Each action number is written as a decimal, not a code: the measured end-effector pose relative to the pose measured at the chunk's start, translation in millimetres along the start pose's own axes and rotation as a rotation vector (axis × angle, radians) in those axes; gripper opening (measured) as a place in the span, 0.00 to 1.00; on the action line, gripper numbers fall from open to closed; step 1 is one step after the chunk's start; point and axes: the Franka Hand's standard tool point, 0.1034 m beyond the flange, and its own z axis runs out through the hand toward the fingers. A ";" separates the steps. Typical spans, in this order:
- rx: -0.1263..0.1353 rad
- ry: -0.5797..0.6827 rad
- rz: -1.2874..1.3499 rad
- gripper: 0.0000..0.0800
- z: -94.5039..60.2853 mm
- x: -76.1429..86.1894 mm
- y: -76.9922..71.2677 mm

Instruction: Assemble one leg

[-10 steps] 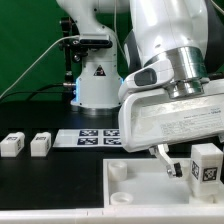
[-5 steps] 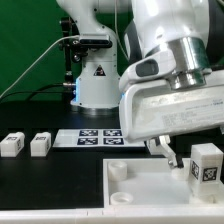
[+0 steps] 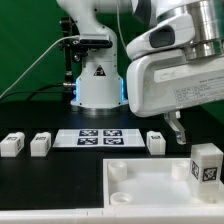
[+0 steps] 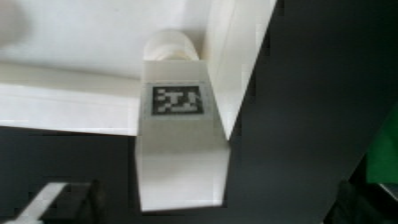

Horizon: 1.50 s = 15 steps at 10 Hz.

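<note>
One leg, a small white block with a tag on its front face, stands upright at the panel's corner on the exterior view's right. In the wrist view this leg rises from a round corner socket. The large white panel lies flat in front. My gripper hangs above and behind the standing leg, apart from it. It is open and empty, with fingers wide at the wrist view's edges. Three more legs lie on the table: two at the exterior view's left, one behind the panel.
The marker board lies flat between the loose legs, in front of the arm's white base. A black cable runs along the green backdrop at the exterior view's left.
My gripper has risen from just above the panel, up and toward the exterior view's right. The leg behind the panel has come into sight. The standing leg has not moved.
</note>
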 end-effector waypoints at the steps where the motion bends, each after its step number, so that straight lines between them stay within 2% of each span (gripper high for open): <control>1: 0.011 -0.057 0.004 0.81 3.8 2.0 5.2; 3: 0.044 -0.188 0.005 0.81 4.6 -1.2 0.9; 4: 0.040 -0.162 0.004 0.81 5.0 3.2 1.9; 7: 0.040 -0.166 0.006 0.81 7.2 1.5 3.1; 9: -0.021 -0.217 0.063 0.81 15.9 2.3 10.9; 12: -0.022 -0.207 0.106 0.81 30.2 0.8 11.1; 15: -0.019 -0.196 0.110 0.81 35.3 2.1 4.5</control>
